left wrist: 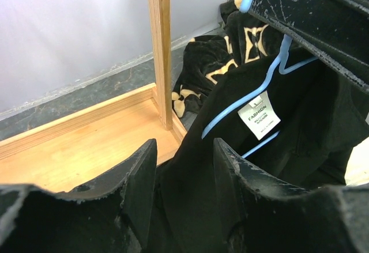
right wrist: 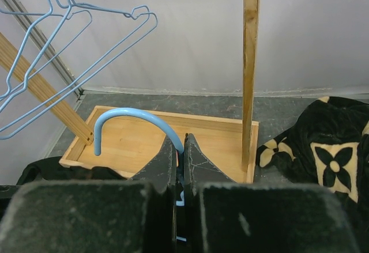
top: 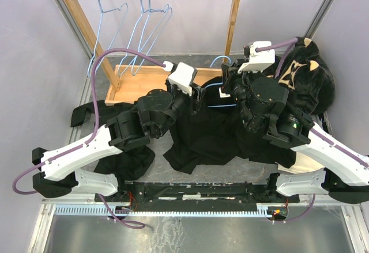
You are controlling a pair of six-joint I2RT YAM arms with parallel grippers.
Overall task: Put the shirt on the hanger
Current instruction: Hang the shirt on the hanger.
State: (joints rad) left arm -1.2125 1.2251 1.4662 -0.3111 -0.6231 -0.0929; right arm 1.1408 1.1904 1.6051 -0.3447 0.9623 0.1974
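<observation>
Before the wooden rack [right wrist: 249, 63], right claw [right wrist: 179, 140] pinches the hanger [right wrist: 132, 113]; left claw [left wrist: 184, 149], jaws parted at the shirt [left wrist: 300, 143], should catch collar cloth and ease it over the wire.

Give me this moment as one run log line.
right gripper: shut on hanger | left gripper: open, over shirt | hanger wire beside shirt's white tag

The shirt [left wrist: 311, 109] hides most of the hanger [right wrist: 134, 112] (small print on its tag [left wrist: 259, 114] unreadable).
</observation>
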